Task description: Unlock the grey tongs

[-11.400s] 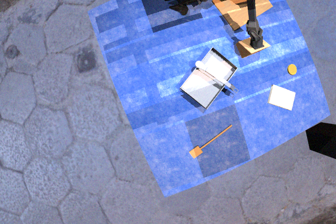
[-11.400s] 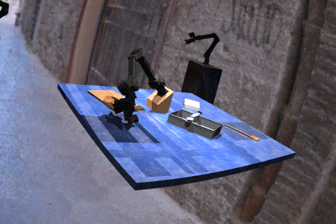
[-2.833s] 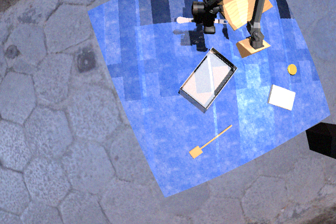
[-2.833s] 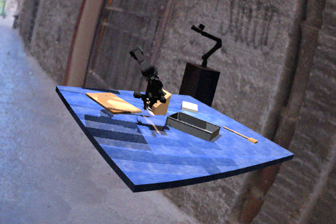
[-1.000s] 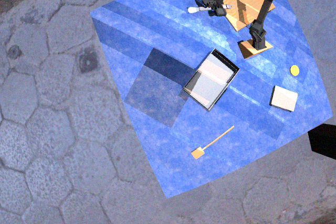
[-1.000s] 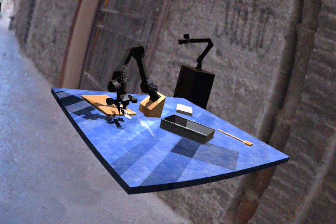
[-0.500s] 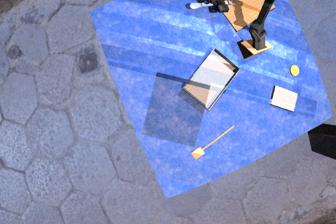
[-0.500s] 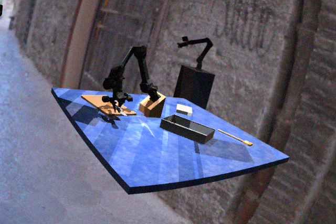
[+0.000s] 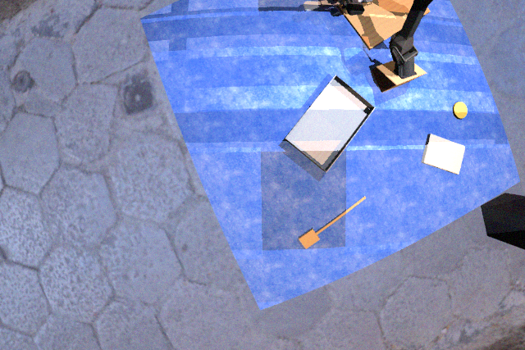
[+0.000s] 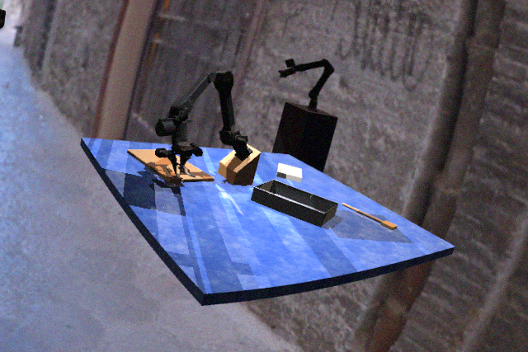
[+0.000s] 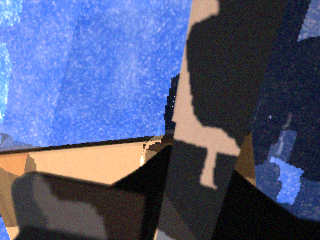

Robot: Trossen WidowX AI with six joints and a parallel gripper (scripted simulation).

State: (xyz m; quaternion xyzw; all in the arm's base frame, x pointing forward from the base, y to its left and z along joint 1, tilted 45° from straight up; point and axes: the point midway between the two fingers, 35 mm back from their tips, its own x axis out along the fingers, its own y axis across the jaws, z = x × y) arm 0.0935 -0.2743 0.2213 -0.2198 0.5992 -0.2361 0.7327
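My gripper [image 9: 353, 3] [image 10: 179, 167] [image 11: 188, 155] is shut on the tongs, low at the near-left edge of the wooden board [image 9: 369, 38] [image 10: 201, 176] [image 11: 90, 165]. The tongs [image 9: 312, 5] [image 11: 200, 135] run across between the fingers. In the top view one end sticks out left past the board and the other lies over it. In the wrist view they are a pale bar with dark shadow patches. Whether their arms are spread, and whether they touch the board, I cannot tell. The grey roasting tin [image 9: 324, 124] [image 10: 289, 208] holds nothing visible.
A wooden block [image 9: 417, 72] [image 10: 232, 171] carries my arm's base. A white box [image 9: 444, 154] [image 10: 289, 171], a yellow disc [image 9: 460, 110] and a wooden spatula [image 9: 308, 238] [image 10: 388, 225] lie on the blue table. A second arm [image 10: 320, 84] stands on a dark pedestal [image 10: 303, 135] beyond the table.
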